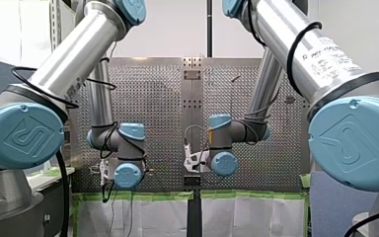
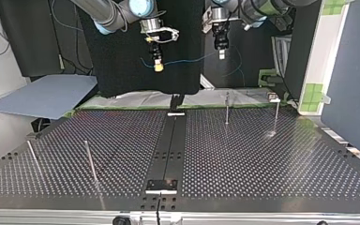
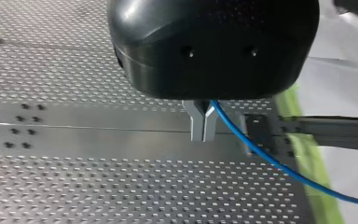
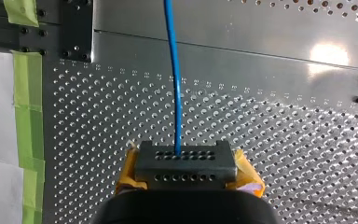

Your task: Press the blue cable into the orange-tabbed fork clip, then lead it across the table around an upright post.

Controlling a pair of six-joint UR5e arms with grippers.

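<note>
The blue cable (image 2: pixel 192 60) hangs in the air between both grippers, above the far edge of the perforated table (image 2: pixel 262 159). My left gripper (image 3: pixel 203 133), with bare metal fingers, is shut on the cable (image 3: pixel 261 156), which trails away beside it. My right gripper (image 4: pixel 185 161), with yellow pads, is shut on the cable (image 4: pixel 172 70), which runs straight ahead of it. In the top view my right gripper (image 2: pixel 158 67) is at the left and my left gripper (image 2: pixel 221 54) at the right, both high off the table. I see no orange-tabbed clip.
Thin upright posts stand on the table: two at the top view's far right (image 2: pixel 227 108) (image 2: pixel 276 117) and two at its near left (image 2: pixel 90 161) (image 2: pixel 33 159). A black strip (image 2: pixel 171 145) runs down the middle. Green tape (image 4: pixel 28 93) lines the table's edge.
</note>
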